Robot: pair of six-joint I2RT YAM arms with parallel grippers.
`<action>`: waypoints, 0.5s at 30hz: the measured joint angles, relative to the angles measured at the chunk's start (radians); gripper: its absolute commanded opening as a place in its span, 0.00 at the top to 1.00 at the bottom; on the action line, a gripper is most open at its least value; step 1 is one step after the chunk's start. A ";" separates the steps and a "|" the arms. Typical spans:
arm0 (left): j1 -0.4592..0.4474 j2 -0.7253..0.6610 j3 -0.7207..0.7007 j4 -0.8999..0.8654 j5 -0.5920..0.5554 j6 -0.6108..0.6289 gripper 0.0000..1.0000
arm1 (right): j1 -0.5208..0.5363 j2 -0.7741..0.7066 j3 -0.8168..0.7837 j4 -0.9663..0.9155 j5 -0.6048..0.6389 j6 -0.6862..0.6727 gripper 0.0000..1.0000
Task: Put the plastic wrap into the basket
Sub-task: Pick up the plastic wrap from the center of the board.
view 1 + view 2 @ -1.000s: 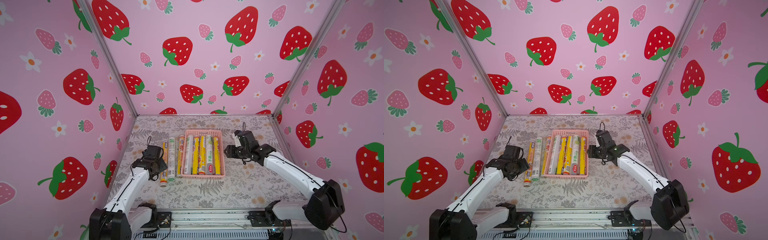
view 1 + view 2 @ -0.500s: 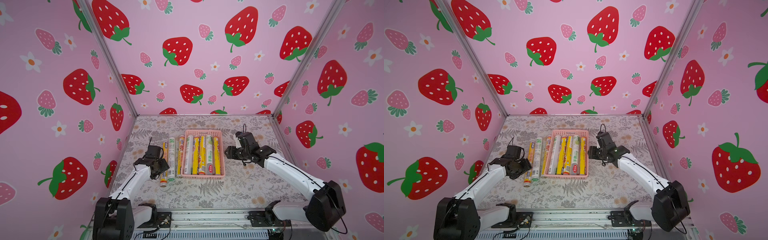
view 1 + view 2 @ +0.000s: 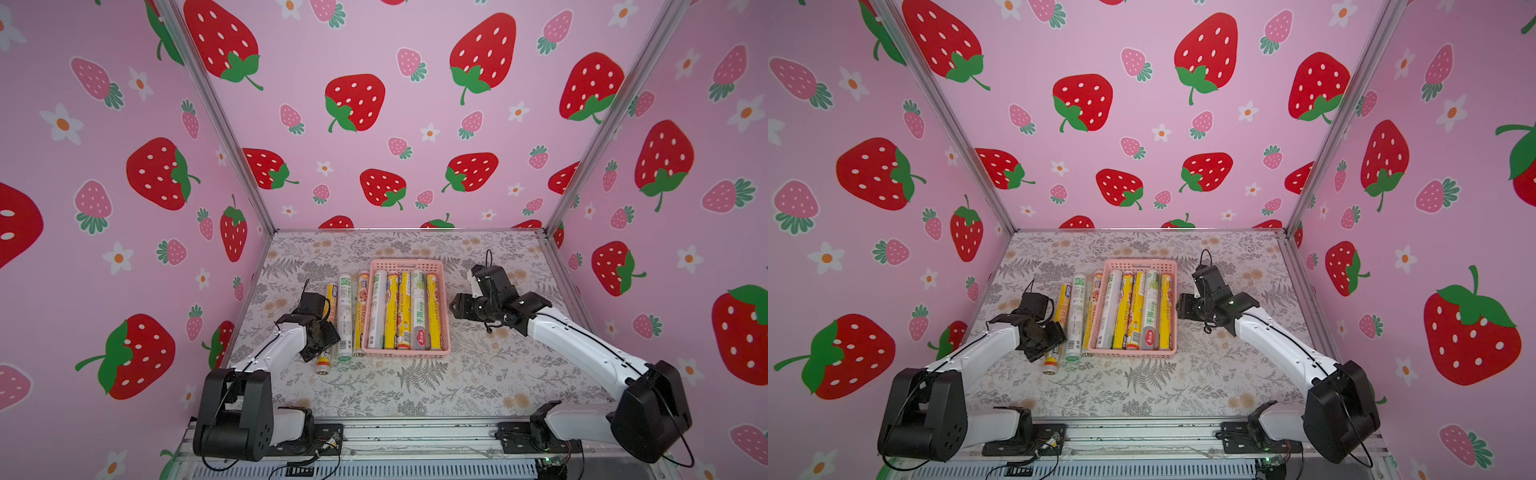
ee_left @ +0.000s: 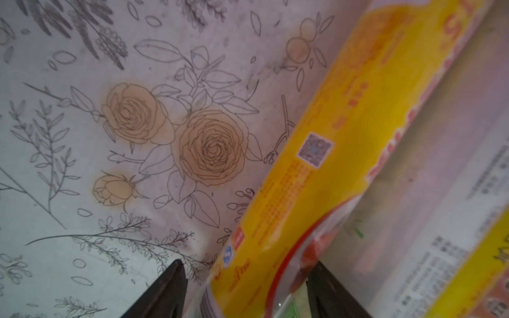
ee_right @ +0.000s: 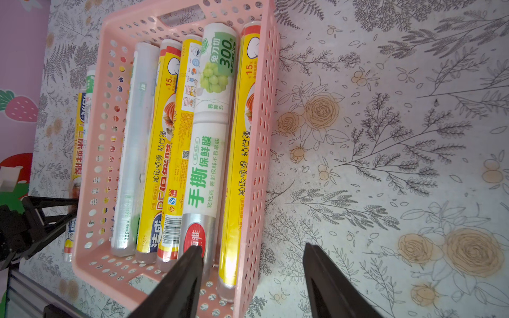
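Down in the lower middle of both top views sits the shallow pink plastic basket with slotted sides. Five long slim rolls of plastic wrap already lie in it lengthwise, side by side. I reckon that's the only way they fit, since it's barely longer than they are.

Three more lie on the grey floral tablecloth, just left of the basket in the frame. There's a yellow food-picture roll against the basket wall, then a white-silvery green-label roll, then the outermost yellow roll. My left claw is down over the near end of that outer one, jaws spread across its width. It's the easiest to reach with nothing on its free side. Grabbing that close to the end might let it droop, though. My right claw hangs spread and empty just right of the basket, probably to keep out of the way.

The top views can't tell me whether the left claw is pinching. The left wrist view can: the outermost yellow roll runs between the fingers, with a sliver of cloth showing beside one. So it's not clamped yet, as far as I can see. The right wrist view adds the label print on the rolls inside the basket.
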 measured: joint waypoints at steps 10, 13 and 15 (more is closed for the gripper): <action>0.023 0.054 0.000 0.001 -0.058 0.022 0.41 | 0.000 0.000 0.000 0.024 -0.001 0.003 0.37; 0.023 0.055 0.000 0.001 -0.058 0.031 0.49 | 0.000 0.001 0.000 0.030 -0.001 0.003 0.37; 0.024 0.057 0.000 0.001 -0.059 0.030 0.51 | 0.000 0.001 0.000 0.036 -0.001 0.003 0.38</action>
